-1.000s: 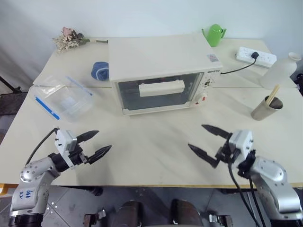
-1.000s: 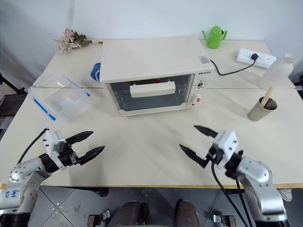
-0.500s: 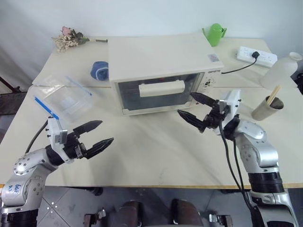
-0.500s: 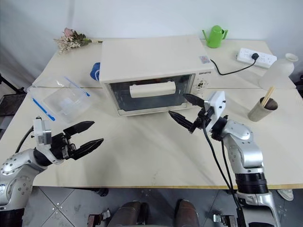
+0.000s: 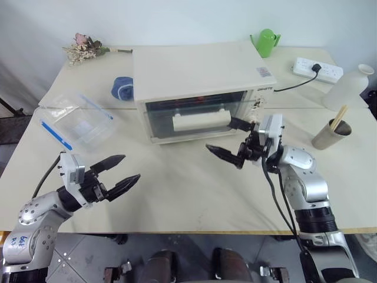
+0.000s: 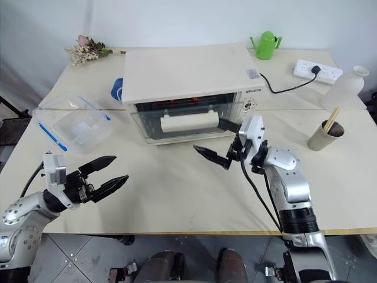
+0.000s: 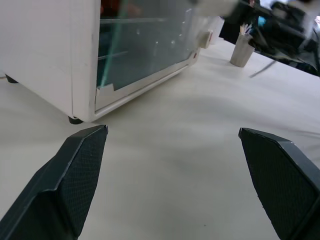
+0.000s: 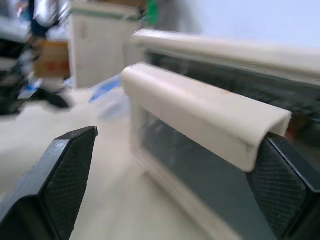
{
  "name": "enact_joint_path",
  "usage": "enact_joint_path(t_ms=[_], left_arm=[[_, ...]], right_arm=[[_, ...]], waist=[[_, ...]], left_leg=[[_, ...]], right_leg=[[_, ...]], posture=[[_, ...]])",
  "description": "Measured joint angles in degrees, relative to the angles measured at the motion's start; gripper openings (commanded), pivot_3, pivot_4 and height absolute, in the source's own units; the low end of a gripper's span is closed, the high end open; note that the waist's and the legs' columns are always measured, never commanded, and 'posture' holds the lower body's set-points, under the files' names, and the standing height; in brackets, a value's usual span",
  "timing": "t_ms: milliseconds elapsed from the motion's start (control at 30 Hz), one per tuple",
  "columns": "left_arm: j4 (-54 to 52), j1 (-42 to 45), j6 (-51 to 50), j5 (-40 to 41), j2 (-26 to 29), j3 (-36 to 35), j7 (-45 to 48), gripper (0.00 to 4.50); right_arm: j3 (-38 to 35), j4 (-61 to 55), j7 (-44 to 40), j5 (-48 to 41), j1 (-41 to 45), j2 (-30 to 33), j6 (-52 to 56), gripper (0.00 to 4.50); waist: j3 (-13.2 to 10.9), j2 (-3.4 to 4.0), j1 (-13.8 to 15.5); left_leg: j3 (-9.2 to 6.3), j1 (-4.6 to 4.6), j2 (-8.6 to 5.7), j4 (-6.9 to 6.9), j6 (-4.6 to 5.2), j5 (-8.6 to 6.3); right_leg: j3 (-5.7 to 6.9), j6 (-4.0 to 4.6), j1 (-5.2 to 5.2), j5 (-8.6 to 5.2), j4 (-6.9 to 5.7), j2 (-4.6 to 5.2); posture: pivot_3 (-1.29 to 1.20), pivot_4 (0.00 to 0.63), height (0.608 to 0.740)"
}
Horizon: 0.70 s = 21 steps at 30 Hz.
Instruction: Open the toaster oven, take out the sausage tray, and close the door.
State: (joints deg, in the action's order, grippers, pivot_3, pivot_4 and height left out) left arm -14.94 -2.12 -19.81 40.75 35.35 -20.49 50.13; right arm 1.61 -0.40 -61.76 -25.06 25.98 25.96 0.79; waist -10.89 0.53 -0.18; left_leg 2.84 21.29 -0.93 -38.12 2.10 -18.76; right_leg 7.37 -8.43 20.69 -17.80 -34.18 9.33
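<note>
Toaster oven: one cream-white toaster oven point(image 5: 200, 88) is seen at the middle of the desk point(image 5: 194, 188), its glass front turned toward the robot
Door: one door point(image 5: 197, 118) is seen with its top edge tipped a little outward from the oven body; one cream-white bar handle point(image 5: 200, 122) is carried across it
Sausage tray: red shapes are glimpsed behind the glass near the top of the cavity; the tray itself and the number of sausages cannot be told
Control panel: one panel with knobs and one red button point(image 5: 255, 123) is found on the oven's right side
Right gripper: one right gripper point(image 5: 231, 141) is held level in front of the oven's right end, pointed toward the robot's left; its two black fingers are spread wide apart, one finger point(image 5: 238, 123) just behind the right end of the handle, the other out over the desk; nothing is clasped
Left gripper: one left gripper point(image 5: 118, 174) hangs above the near left part of the desk, well apart from the oven; its two fingers are spread wide, nothing between them
Plastic container: one clear container point(image 5: 76, 124) with a blue strip lies left of the oven
Other things, one each: a blue cloth point(image 5: 124, 88), a dried flower bunch point(image 5: 82, 48), a green watering can point(image 5: 266, 42), a white power strip point(image 5: 318, 69), a white bottle point(image 5: 349, 87), a metal cup point(image 5: 328, 135) holding sticks
</note>
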Motion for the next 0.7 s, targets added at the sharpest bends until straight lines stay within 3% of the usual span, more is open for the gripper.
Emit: enact_joint_path(t_ms=[67,167,433,533,700], left_arm=[[0.35,2.14,-1.5,1.11,0.01,-0.01,-0.34,4.29],[1.91,5.29,-2.77,3.11,0.19,-1.01,0.26,3.55],[10.35,17.1,2.38,-2.2,-2.05,3.71,1.14,0.97],[15.06,22.74,4.95,-5.09,-6.65,7.22,0.61,0.03],[19.76,27.06,8.56,-9.67,-10.34,12.0,0.43,0.03]], right_arm=[[0.95,-0.34,-2.15,2.68,-1.89,1.77,-3.95,4.5],[1.7,0.16,-4.55,6.04,-4.09,4.42,-9.75,4.5],[1.7,2.42,-4.39,8.55,-4.15,5.33,-15.98,4.5],[1.6,2.59,-3.14,8.66,-4.18,5.22,-16.38,4.5],[1.65,1.57,-0.94,9.45,-6.37,5.16,-16.96,4.5]], waist=[[0.0,0.0,0.0],[0.0,0.0,0.01],[-0.01,-0.03,0.12],[-0.02,-0.05,0.46],[-0.01,-0.1,0.27]], left_leg=[[0.04,0.0,0.0,-0.01,0.0,0.0],[0.06,-0.01,0.0,-0.02,0.0,0.0],[0.03,-0.01,-0.04,-0.05,0.0,0.0],[-0.03,0.01,-0.05,-0.15,0.0,0.01],[0.01,0.0,-0.05,-0.06,0.01,0.01]], right_leg=[[-0.02,0.0,0.01,0.0,0.01,0.0],[-0.03,0.0,0.0,0.0,0.01,0.0],[0.02,-0.02,-0.03,0.01,0.02,0.0],[0.09,-0.02,-0.1,0.01,0.01,-0.01],[0.09,-0.04,-0.06,0.02,0.02,0.0]], posture=[[0.0,0.15,0.74],[0.0,0.15,0.74],[0.0,0.15,0.74],[0.0,0.15,0.74],[0.0,0.15,0.74]])
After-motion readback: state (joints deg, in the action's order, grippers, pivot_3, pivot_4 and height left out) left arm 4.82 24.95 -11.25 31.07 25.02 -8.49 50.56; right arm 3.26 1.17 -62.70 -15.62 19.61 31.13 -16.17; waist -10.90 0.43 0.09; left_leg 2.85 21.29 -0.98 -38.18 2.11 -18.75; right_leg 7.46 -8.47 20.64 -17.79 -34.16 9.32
